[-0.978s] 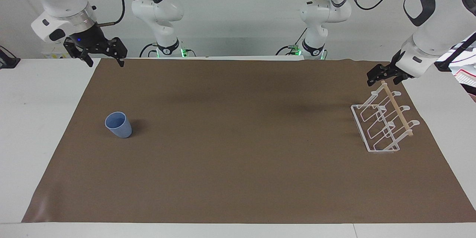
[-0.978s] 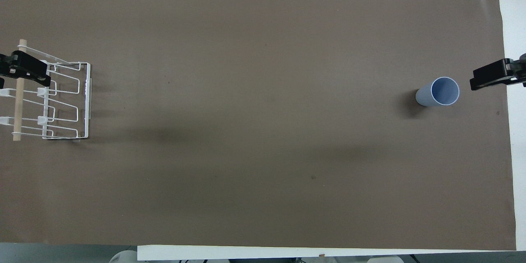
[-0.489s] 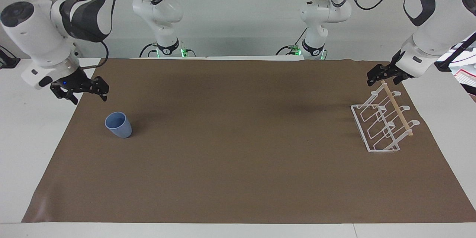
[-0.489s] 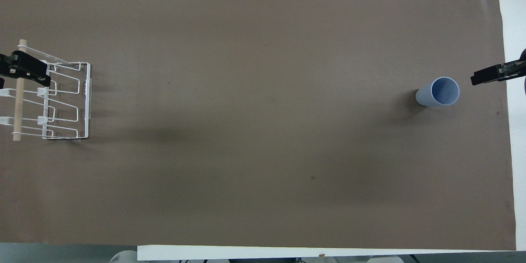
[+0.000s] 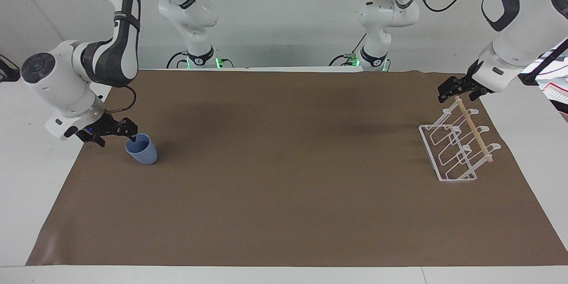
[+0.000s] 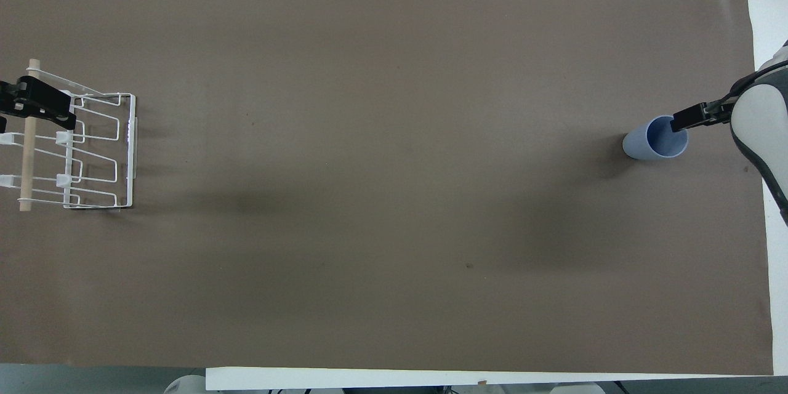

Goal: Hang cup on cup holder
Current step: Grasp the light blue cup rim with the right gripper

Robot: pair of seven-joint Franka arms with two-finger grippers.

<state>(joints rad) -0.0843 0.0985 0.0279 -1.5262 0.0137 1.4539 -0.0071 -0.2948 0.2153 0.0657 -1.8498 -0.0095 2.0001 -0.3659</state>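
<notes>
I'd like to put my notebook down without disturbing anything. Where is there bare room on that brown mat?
The wide stretch of mat between the cup and the cup holder is bare. It is crowded at both ends: the open right gripper is at the cup's rim, and the open left gripper hangs over the holder.

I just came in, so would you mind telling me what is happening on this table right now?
The right gripper is open and down at the rim of the light-blue cup, which stands upright on the brown mat toward the right arm's end; one fingertip looks to be at or inside the rim. The cup is not yet lifted. The left gripper waits open over the cup holder at the left arm's end.
</notes>
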